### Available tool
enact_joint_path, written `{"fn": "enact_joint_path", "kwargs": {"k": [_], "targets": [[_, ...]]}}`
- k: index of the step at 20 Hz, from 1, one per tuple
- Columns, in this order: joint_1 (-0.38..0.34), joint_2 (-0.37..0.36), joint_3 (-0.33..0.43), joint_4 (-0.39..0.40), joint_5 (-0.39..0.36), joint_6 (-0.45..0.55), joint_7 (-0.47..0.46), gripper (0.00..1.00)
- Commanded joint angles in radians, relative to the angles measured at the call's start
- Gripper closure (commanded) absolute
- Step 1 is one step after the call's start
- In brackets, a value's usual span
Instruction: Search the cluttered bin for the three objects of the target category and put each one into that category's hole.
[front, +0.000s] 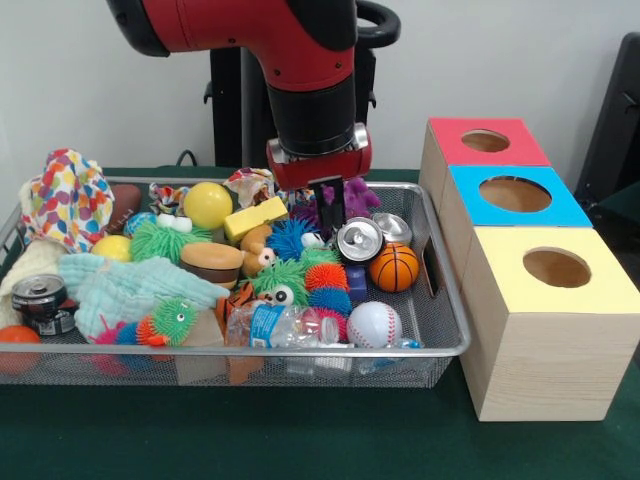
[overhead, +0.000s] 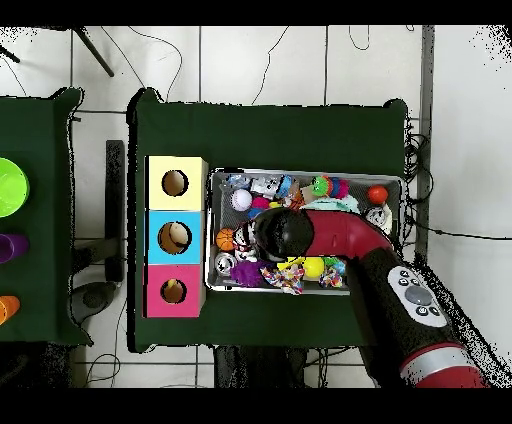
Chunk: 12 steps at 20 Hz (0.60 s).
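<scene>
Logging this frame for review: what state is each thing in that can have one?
Gripper: down over the bin's far side, shut.
Bin: full of clutter.
Silver can: in the bin, tilted, top facing the camera.
Crushed can: at the bin's edge, dented.
Bottle: lying flat, crumpled.
Basketball: resting in the bin.
Baseball: resting in the bin.
Red hole: open.
Blue hole: open.
Yellow hole: open.
</scene>
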Motion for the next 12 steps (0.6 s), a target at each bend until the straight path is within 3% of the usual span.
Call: {"fn": "enact_joint_path", "kwargs": {"k": [1,12], "targets": [[-0.035,0.049,0.099,-0.080,-0.084,0.099,-0.222,1.00],[-0.048,0.096,0.134,-0.147,-0.122,0.137,-0.245,1.00]]}}
